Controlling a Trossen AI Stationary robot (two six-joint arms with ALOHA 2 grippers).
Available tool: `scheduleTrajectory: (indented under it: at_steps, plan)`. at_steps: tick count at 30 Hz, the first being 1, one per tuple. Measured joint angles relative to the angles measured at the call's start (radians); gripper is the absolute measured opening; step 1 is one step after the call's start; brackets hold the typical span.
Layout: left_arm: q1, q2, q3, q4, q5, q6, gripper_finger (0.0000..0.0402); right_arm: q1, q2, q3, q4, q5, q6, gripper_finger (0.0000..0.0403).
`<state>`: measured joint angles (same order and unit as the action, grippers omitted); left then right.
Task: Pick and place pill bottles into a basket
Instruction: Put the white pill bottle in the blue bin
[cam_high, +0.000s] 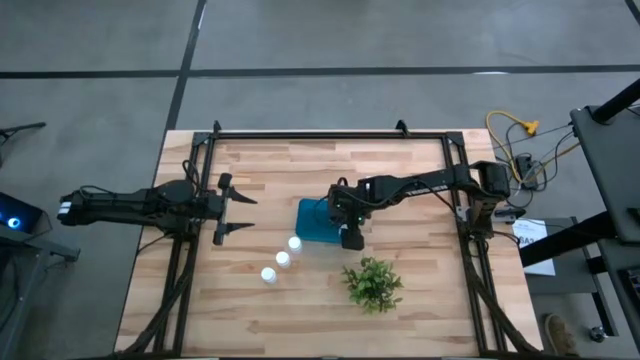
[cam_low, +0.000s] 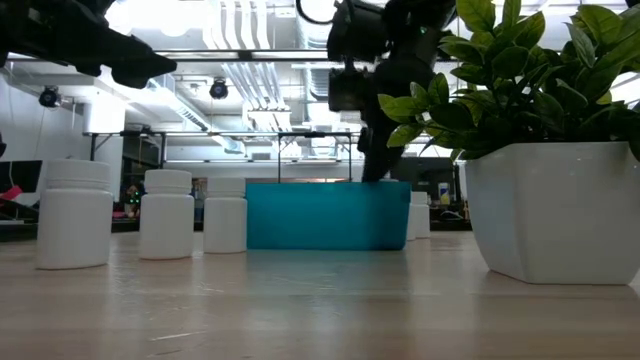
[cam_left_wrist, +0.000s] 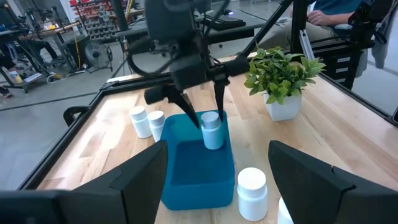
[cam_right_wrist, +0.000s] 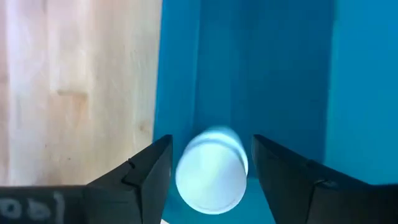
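The wooden table carries no readable marking; the bottles show plain white sides with no label legible, and partial characters at the edge of the right wrist view cannot be read.

The basket, teal-blue, sits near the table's centre. The potted plant stands near it, toward the front edge, apart from it.

The right gripper hangs directly over the basket. Its jaws stand apart, with a pill bottle between the fingers; clear gaps show on both sides of the cap in the right wrist view, so the fingers are not clamping it. Whether the bottle rests on the basket floor cannot be told.

The left gripper waits over the table's left part, jaws spread wide, holding nothing, well apart from the basket.

Three pill bottles stand in a diagonal line just beside the basket's front-left corner. Two more stand by its far side in the left wrist view.

Open board lies along the front edge and left of the bottles.
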<state>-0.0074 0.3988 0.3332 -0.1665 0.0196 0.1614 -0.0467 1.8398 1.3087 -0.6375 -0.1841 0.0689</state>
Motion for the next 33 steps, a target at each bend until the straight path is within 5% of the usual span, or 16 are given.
scheduleTrajectory:
  at_steps: [6, 14, 33]
  plan:
    - [0.000, 0.000, 0.000, 0.000, 0.000, 0.000, 0.0261, -0.008, -0.030, 0.071, -0.045, 0.010, -0.023, 0.0210]
    - [0.000, 0.000, 0.000, 0.000, 0.000, 0.000, 0.0261, -0.037, -0.038, 0.194, -0.239, 0.234, -0.083, 0.0210]
    - [0.000, 0.000, 0.000, -0.002, 0.000, 0.000, 0.0261, -0.243, -0.038, 0.192, -0.360, 0.241, -0.117, 0.0210]
